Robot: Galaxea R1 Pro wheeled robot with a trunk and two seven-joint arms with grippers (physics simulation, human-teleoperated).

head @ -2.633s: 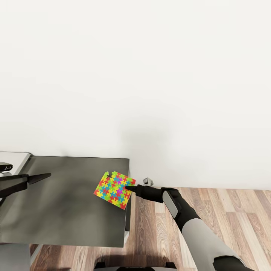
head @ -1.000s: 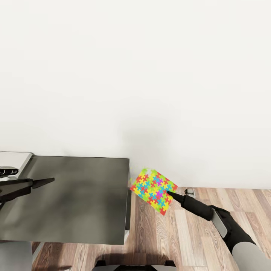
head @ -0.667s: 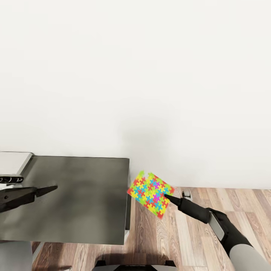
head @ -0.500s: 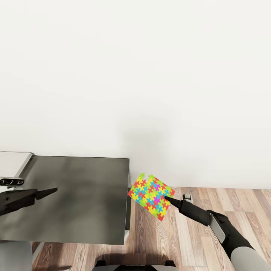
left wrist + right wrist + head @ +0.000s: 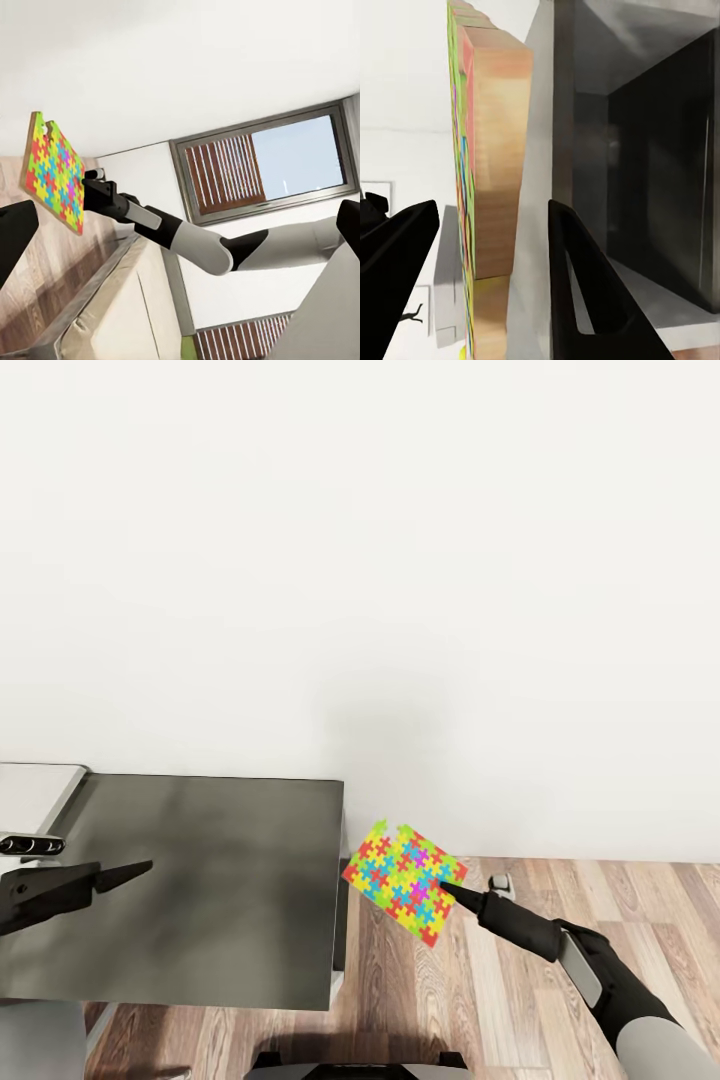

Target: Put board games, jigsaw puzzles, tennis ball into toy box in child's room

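Multicoloured jigsaw puzzle (image 5: 404,880) tilted on edge, pinched by right end effector (image 5: 452,891)

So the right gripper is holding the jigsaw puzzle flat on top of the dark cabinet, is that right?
Not quite. The right gripper does hold the jigsaw puzzle, but the head view shows it tilted in the air past the edge of the dark cabinet, above the wood floor, not lying on top.

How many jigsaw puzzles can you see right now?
1. The jigsaw puzzle is in the right gripper, in the air over the wood floor just past the dark cabinet. No second puzzle is in view.
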